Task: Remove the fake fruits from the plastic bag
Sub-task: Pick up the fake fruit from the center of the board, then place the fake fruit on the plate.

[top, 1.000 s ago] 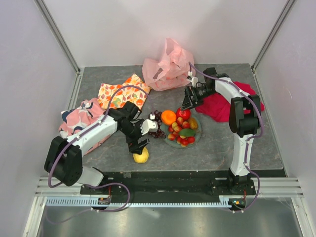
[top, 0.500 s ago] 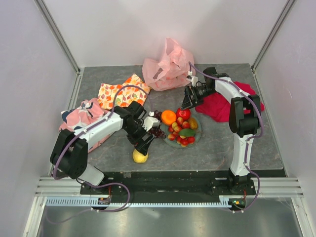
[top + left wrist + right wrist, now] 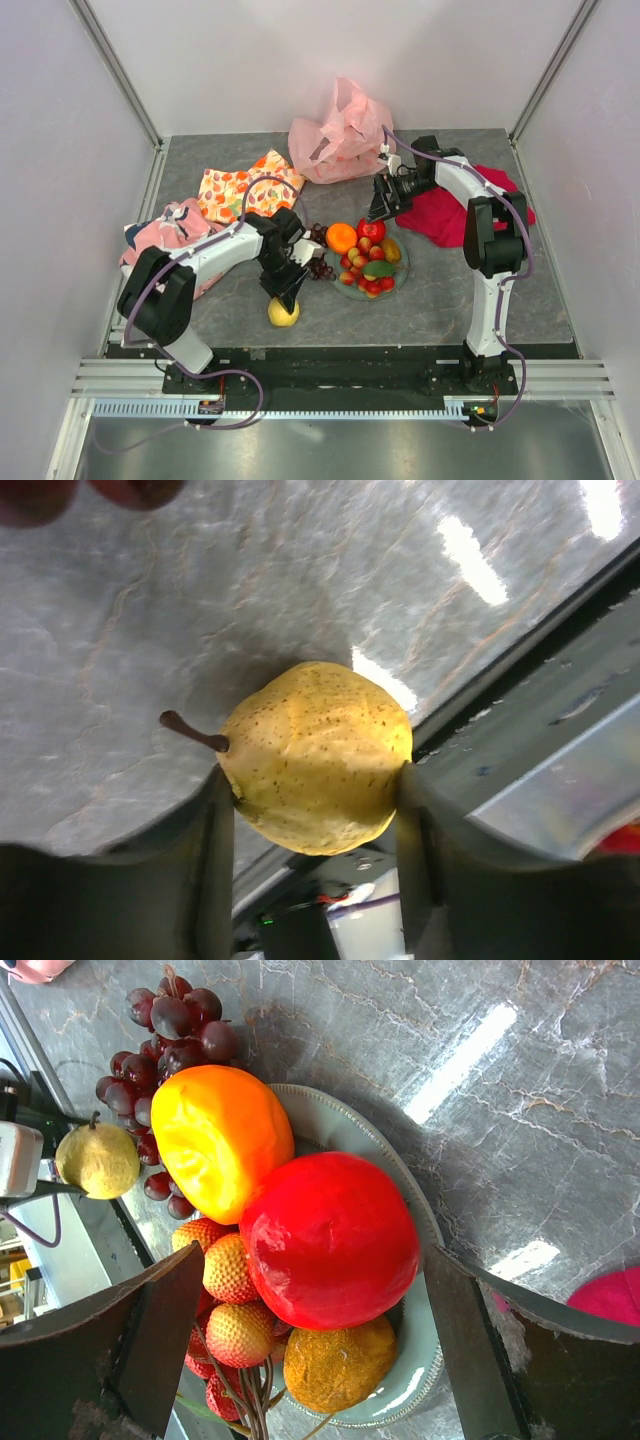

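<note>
At the table's [image 3: 450,300] front edge, the left gripper [image 3: 312,805] clamps the yellow pear [image 3: 315,740] on 2 flanks. Advised: lift vertically, stem clear of the pads. The right gripper [image 3: 380,212] hangs wide apart over the red apple [image 3: 330,1235]. The plastic bag [image 3: 340,135] lies at the rear.

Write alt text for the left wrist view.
A speckled yellow pear with a brown stem lies on the grey marbled tabletop, pinched on both sides between the two fingers of the left gripper. The table's near edge and a metal frame run past at lower right.
</note>
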Robot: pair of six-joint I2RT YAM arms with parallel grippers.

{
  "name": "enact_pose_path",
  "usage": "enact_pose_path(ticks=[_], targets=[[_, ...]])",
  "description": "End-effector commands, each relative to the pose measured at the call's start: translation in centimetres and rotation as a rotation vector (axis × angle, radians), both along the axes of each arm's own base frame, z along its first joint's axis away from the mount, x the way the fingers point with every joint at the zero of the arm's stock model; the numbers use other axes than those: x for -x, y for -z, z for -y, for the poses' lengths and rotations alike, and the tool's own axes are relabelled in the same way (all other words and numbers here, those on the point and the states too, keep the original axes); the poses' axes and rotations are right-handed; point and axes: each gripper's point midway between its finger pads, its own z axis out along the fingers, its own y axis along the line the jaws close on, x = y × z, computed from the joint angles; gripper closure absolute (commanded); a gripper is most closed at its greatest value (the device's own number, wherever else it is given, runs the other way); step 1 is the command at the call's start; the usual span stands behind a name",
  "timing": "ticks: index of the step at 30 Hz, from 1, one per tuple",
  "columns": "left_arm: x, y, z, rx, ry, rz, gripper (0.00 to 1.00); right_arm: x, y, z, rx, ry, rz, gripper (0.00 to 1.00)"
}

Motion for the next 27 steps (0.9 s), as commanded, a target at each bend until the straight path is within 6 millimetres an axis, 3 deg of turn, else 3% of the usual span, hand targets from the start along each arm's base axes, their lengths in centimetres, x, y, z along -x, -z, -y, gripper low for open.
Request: enact_pose_path(ticks=[1,2,7,10,14,16,17,20,27], targets=[[0.2,-1.3,1.8,0.081,0.026,-0.037,0.88,-1.4,-2.0,0.0,-0.002,0.002,0.083,0.02],[-0.1,-1.8,1.9,0.084,0.035,-0.032,0.98,-1.6,-2.1,0.1,0.000,0.005,0.090,0.02],[-2.1,-5.3,3.0,0.189,0.093,0.028,0.98,-1.8,-2.4,0.5,0.001,0.014,0.097,0.02],[-3.8,-8.7,5.5,0.349,0.159,0.097,0.98,-1.8,-2.2,0.5,-0.003,0.015,0.091,0.02],[-8.3,-10.4,8.5,0.425,0.151,0.219,0.98,-1.8,-2.1,0.6,-0.002,0.020,0.085,0.02],[-10.0,-9.8,9.9,0.432,0.104,0.201,0.98,-1.9,-2.2,0.6,-0.001,0.022,0.089,0.02],[-11.3,-10.4,10.7,0.449,0.092,0.226,0.98,-1.8,-2.3,0.6,0.000,0.022,0.089,0.02],[-12.7,-10.1,12.0,0.462,0.048,0.217,0.97,-1.8,-2.4,0.7,0.005,0.024,0.094,0.02],[-12.3,-8.1,12.9,0.439,0.002,0.175,0.96,-1.8,-2.5,0.7,0.006,0.023,0.097,0.02]])
